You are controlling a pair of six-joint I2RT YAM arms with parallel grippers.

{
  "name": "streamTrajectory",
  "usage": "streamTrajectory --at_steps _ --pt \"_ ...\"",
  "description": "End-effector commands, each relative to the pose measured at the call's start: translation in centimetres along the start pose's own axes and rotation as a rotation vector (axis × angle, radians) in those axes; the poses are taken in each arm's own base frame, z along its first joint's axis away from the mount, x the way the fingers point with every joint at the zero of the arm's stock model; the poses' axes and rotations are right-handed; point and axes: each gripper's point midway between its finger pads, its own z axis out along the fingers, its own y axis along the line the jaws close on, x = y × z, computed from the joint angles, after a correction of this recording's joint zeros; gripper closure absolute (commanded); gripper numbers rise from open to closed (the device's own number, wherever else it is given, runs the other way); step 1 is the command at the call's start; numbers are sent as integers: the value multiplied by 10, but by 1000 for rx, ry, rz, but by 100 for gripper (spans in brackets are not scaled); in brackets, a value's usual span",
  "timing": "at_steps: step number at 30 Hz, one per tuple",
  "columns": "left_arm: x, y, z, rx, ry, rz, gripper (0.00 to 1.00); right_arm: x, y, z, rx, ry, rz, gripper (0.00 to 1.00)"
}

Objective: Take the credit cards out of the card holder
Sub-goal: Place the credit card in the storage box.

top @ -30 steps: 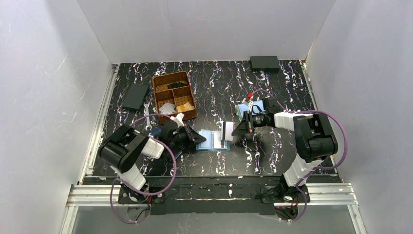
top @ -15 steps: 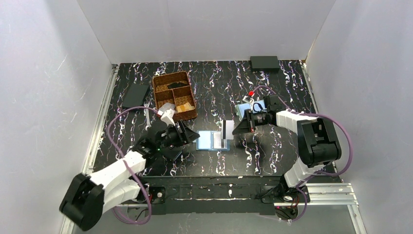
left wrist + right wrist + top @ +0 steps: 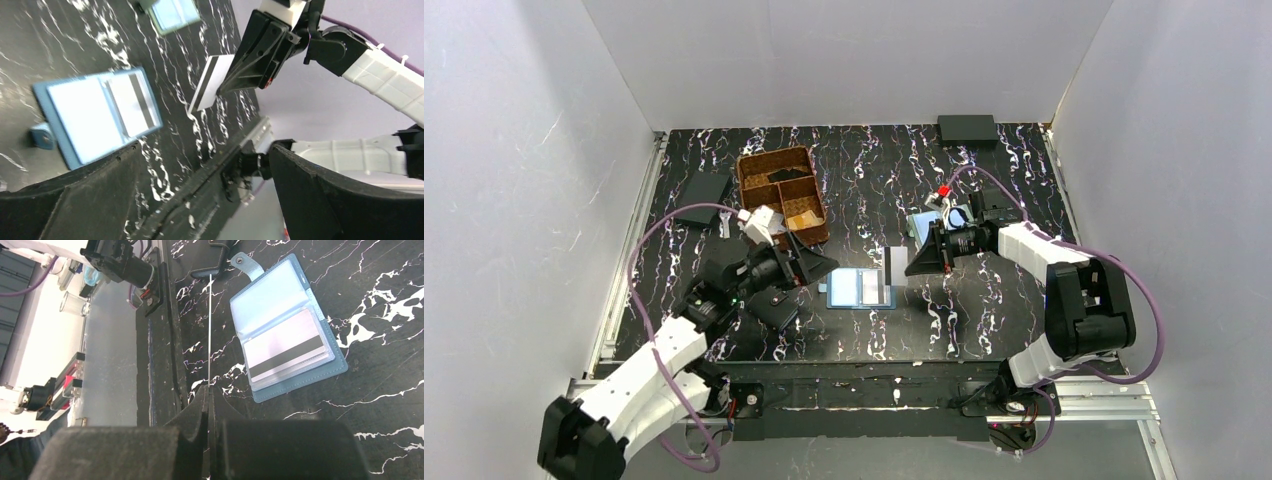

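Note:
The blue card holder [image 3: 861, 288] lies open and flat on the black marbled table. One of the credit cards [image 3: 287, 347] rests in its right pocket, black stripe up. My right gripper [image 3: 911, 264] is shut on another whitish credit card [image 3: 894, 265] and holds it on edge, just right of the holder and clear of it. In the right wrist view this card [image 3: 209, 330] shows as a thin line running out from my right gripper [image 3: 208, 390]. Just left of the holder, my left gripper [image 3: 812, 280] stands wide open, with nothing between its fingers [image 3: 300, 195].
A brown divided basket [image 3: 764, 165] stands at the back left, with a black wallet [image 3: 703, 197] to its left. Another black wallet [image 3: 967, 128] lies at the far edge. A paler blue holder [image 3: 921, 226] lies behind my right gripper.
My left gripper has opened wide and let go of the card holder, and its arm has lifted it up. My right gripper, still shut on the card, has risen slightly.

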Motion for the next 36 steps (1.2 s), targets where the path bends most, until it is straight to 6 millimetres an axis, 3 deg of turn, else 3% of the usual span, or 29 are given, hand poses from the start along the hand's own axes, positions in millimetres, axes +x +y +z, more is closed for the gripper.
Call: streamTrajectory --at_steps 1,7,12,19,26,30,36 --pt "14 -28 11 106 124 -151 2 -13 15 -7 -19 -5 -128 99" --pt "23 -37 35 48 117 -279 2 -13 23 -11 -10 18 -225 99" --pt "23 -35 59 -58 89 -606 3 -8 22 -14 35 64 -313 99" --pt "30 -59 88 -115 165 -787 9 0 21 -12 77 142 -423 99" --pt "55 -32 93 -417 226 -854 13 -2 17 -14 144 174 -508 99" --pt "62 -25 97 -458 227 -897 14 -4 17 -15 177 183 -546 99" --pt "71 -29 107 -467 279 -923 17 -3 13 -12 233 215 -602 99"
